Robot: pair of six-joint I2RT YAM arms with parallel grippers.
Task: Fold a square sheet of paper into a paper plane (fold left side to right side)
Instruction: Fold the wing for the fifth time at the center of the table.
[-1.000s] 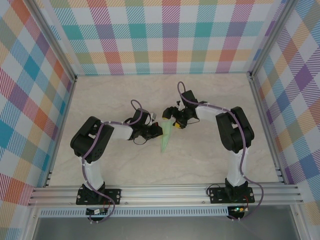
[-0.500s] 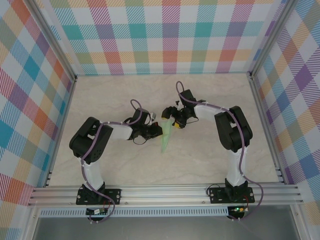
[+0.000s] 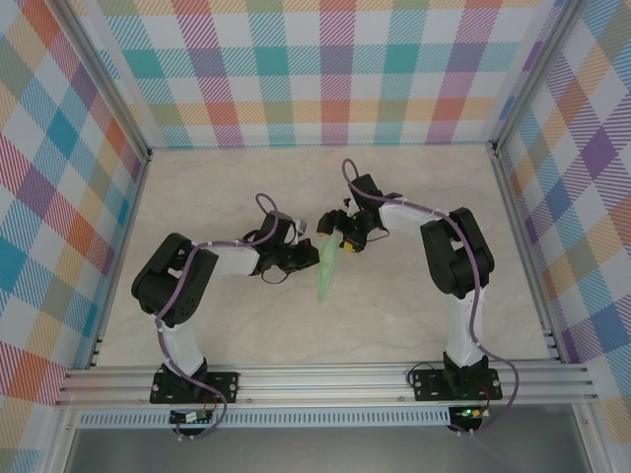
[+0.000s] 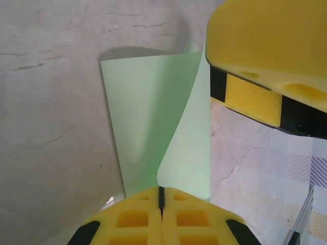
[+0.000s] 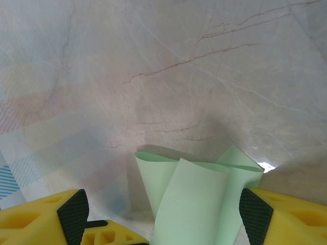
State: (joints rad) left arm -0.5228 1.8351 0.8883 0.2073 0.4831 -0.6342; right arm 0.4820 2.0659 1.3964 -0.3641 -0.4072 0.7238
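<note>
The pale green sheet of paper [image 3: 328, 272], folded into a narrow pointed dart like a paper plane, lies mid-table with its tip toward the near edge. In the left wrist view the paper [image 4: 148, 117] has one layer curling up into my left gripper [image 4: 161, 195], which is shut on that edge. From above, the left gripper [image 3: 310, 258] sits at the paper's left side. My right gripper [image 3: 345, 239] hovers over the wide far end, open. Its fingers [image 5: 286, 217] straddle the loose curled layers of paper [image 5: 199, 199]; the right gripper [image 5: 163, 224] touches none that I can see.
The marble-patterned table [image 3: 227, 197] is walled by plaid panels and aluminium rails [image 3: 325, 379]. One yellow finger of the right gripper [image 4: 265, 56] hangs close above the paper in the left wrist view. Both arms meet at the table's middle.
Both arms have shifted slightly left and away. The paper and both grippers' states look unchanged.
</note>
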